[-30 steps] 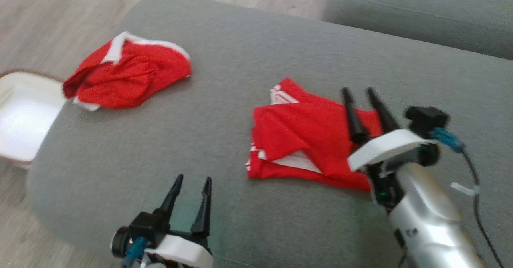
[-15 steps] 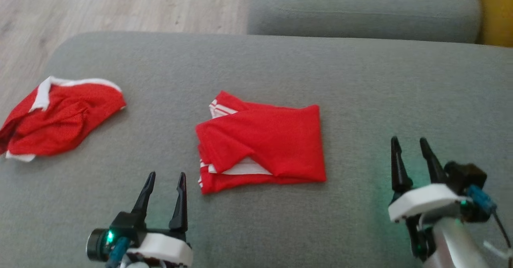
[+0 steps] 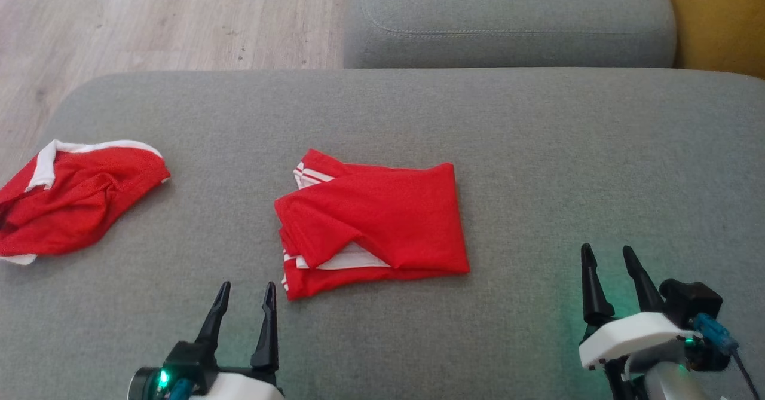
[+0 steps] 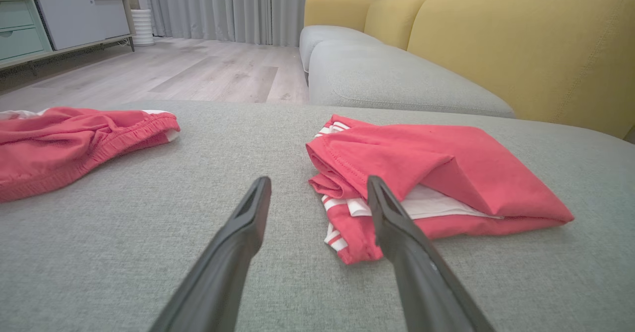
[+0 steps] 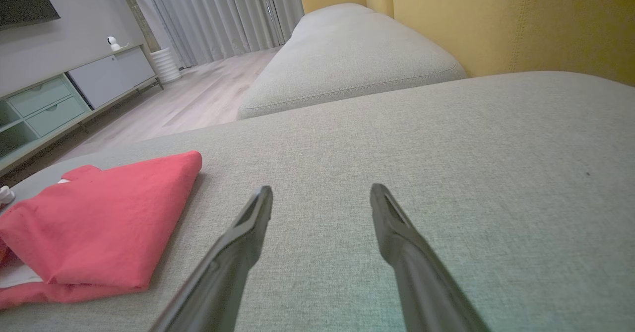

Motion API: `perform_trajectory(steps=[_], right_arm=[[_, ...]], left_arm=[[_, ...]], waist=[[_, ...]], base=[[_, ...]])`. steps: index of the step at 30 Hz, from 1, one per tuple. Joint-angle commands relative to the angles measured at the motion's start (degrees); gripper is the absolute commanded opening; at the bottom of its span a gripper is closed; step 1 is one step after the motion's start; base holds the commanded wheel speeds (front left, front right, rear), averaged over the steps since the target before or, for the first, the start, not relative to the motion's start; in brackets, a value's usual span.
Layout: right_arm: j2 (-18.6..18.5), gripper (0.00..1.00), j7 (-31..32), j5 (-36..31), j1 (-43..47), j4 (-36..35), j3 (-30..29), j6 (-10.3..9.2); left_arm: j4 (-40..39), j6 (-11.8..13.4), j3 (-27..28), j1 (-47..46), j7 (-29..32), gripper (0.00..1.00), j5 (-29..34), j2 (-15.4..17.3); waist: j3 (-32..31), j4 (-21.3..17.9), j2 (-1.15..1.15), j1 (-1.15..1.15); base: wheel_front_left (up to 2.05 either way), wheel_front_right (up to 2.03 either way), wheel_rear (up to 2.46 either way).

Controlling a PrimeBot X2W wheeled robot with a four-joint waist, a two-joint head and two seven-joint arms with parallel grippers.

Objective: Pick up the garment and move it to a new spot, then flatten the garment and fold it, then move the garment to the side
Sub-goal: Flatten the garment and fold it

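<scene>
A folded red garment (image 3: 382,220) with white stripes lies in the middle of the grey cushion (image 3: 538,149); it shows too in the left wrist view (image 4: 426,168) and the right wrist view (image 5: 104,223). A second red garment (image 3: 72,200) with white trim lies crumpled at the cushion's left end, seen low at the left in the left wrist view (image 4: 74,138). My left gripper (image 3: 247,286) stands open just in front of the folded garment's left corner, holding nothing. Off to the right of the garment my right gripper (image 3: 606,250) is open and empty above bare cushion.
A second grey cushion (image 3: 508,17) lies behind, with a yellow sofa back (image 3: 717,23) at the far right. Wooden floor (image 3: 149,17) runs past the cushion's left and far edges. A low cabinet (image 4: 54,19) and curtains (image 4: 248,4) stand across the room.
The head camera has turned, shifting the whole picture. My right gripper has drawn back from over the folded garment to the lower right. The garment lies where it was.
</scene>
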Motion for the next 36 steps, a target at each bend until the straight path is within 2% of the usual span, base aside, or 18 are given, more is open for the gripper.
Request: perform_trajectory(steps=[1, 4, 9, 10, 14, 15, 16, 22, 27, 36], right_arm=[[-0.06, 1.00, -0.62, 0.50, -2.58, -2.05, 1.73, 0.11], [-0.05, 1.00, -0.62, 0.60, -2.77, -2.17, 3.17, 0.11], [-0.05, 1.00, -0.62, -2.24, -5.15, -2.92, 14.12, 0.11], [-0.05, 1.00, -0.62, -2.24, -5.15, -2.92, 14.12, 0.11], [-0.09, 1.00, -0.04, -4.26, -10.51, -1.09, 24.02, 0.11], [-0.23, 1.00, 0.63, -4.52, -13.45, -0.11, 28.87, 0.11], [-0.27, 1.00, 1.24, -4.19, -14.75, 0.57, 31.07, 0.11], [-0.21, 1.00, 4.73, 1.69, -20.90, 3.87, 43.13, 0.11], [-0.16, 1.00, 7.73, 7.32, -23.51, 8.19, 45.59, 0.11], [-0.11, 1.00, 7.30, 8.54, -26.12, 15.17, 44.28, 0.11]], left_arm=[[-1.91, 0.06, 1.98, -1.83, -0.47, 1.00, 0.26, -0.02], [-1.84, 0.01, 1.64, -1.83, -0.47, 1.00, 0.04, -0.02], [-1.85, -0.24, 0.56, -1.80, -0.47, 1.00, -0.37, -0.02], [-1.85, -0.24, 0.56, -1.80, -0.47, 1.00, -0.37, -0.02], [-1.75, -0.39, -1.64, -2.25, -0.47, 1.00, -1.27, -0.02], [-1.64, -0.47, -2.82, -2.37, -0.47, 1.00, -1.86, -0.02], [-1.55, -0.45, -3.31, -2.43, -0.47, 1.00, -2.11, -0.02], [-1.28, -0.47, -5.83, -2.83, -0.47, 1.00, -3.32, -0.02], [-1.66, -0.39, -7.93, -3.71, -0.47, 1.00, -4.36, -0.02], [-2.41, 0.18, -9.95, -5.17, -0.47, 1.00, -6.06, -0.02]], waist=[[0.02, 0.25, 0.00, 0.00], [0.07, 0.84, 0.00, 0.00], [0.61, 2.61, 0.00, 0.00], [0.61, 2.61, 0.00, 0.00], [1.60, 5.31, 0.00, 0.00], [1.98, 6.84, 0.00, 0.00], [2.19, 7.58, 0.00, 0.00], [3.41, 12.05, 0.00, 0.00], [5.01, 15.49, 0.00, 0.00], [7.99, 18.65, 0.00, 0.00]], base=[[0.00, 0.00, 0.00], [0.00, 0.00, 0.00], [0.00, 0.00, 0.00], [0.00, 0.00, 0.00], [0.00, 0.00, 0.00], [0.00, 0.00, 0.00], [0.00, 0.00, 0.00], [0.00, 0.00, 0.00], [0.00, 0.00, 0.00], [0.00, 0.00, 0.00]])
